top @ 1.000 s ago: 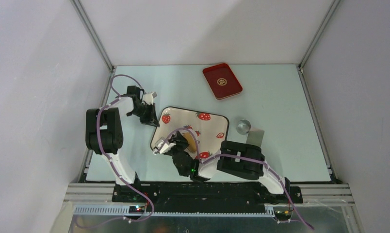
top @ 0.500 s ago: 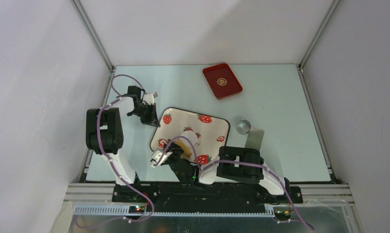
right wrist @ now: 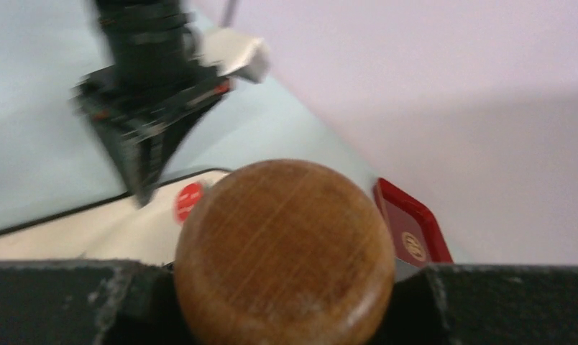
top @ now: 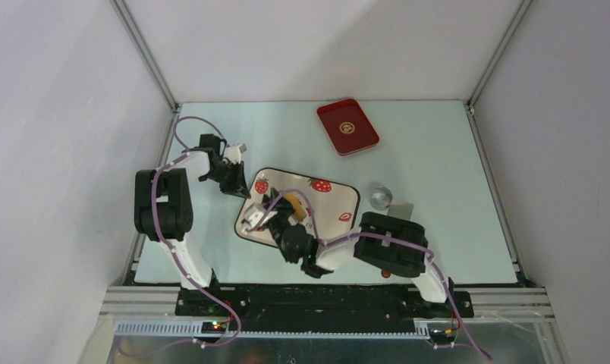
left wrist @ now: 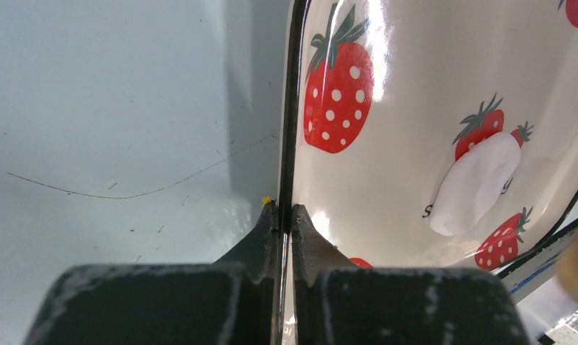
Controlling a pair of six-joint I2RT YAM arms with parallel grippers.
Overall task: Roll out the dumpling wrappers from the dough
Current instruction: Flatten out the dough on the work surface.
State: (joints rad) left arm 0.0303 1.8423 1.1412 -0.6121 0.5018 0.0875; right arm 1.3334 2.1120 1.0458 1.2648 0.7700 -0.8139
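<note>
Our left gripper (left wrist: 286,219) is clenched on the rim of the strawberry tray (left wrist: 387,144), lower centre. The dough (left wrist: 476,183), flattened, lies on that tray at frame right. Our right gripper (right wrist: 286,305) grasps a wooden rolling pin (right wrist: 285,244); whether the pin touches the dough, we cannot tell.

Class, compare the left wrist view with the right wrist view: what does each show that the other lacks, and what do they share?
Only left wrist: the flattened white dough piece. Only right wrist: the red tray. Both: the strawberry tray with the left gripper at its rim, and the wooden rolling pin.
</note>
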